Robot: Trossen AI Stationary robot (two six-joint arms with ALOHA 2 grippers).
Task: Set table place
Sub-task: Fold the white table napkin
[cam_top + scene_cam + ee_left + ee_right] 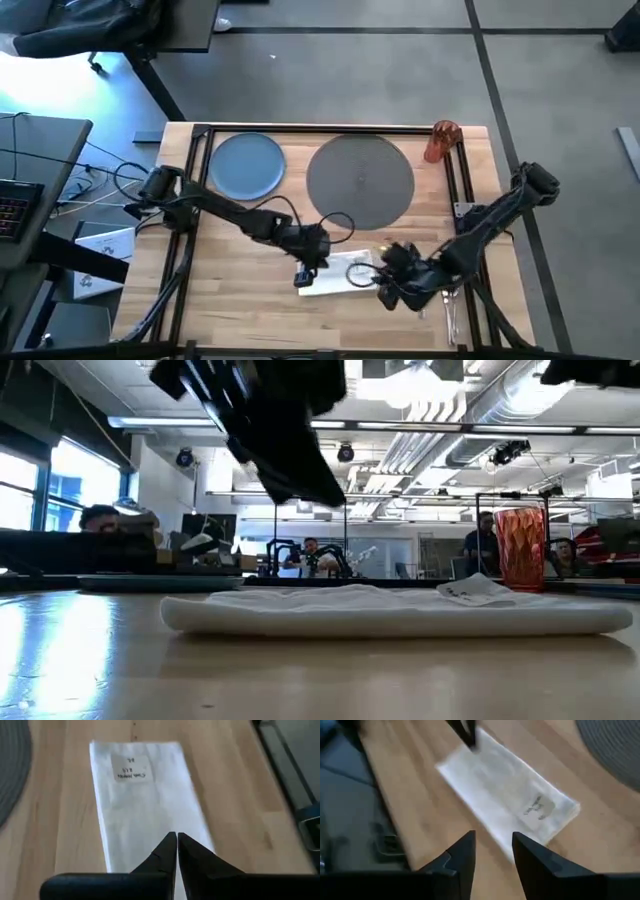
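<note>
1. The left tool (177, 851), fingertips pressed together and holding nothing, hangs over one end of the white napkin (145, 800).
2. The right tool (493, 851), fingers parted and empty, hovers just off the napkin's other end.
3. Bare counter (250, 310) surrounds the napkin.
4. Farther back lie the grey mat (360, 182), blue plate (247, 165) and, near the far edge, the orange cup (441, 142).

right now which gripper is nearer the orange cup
Right. The right gripper sits at the napkin's right end, down the table from the orange cup; the left gripper is farther left.
</note>
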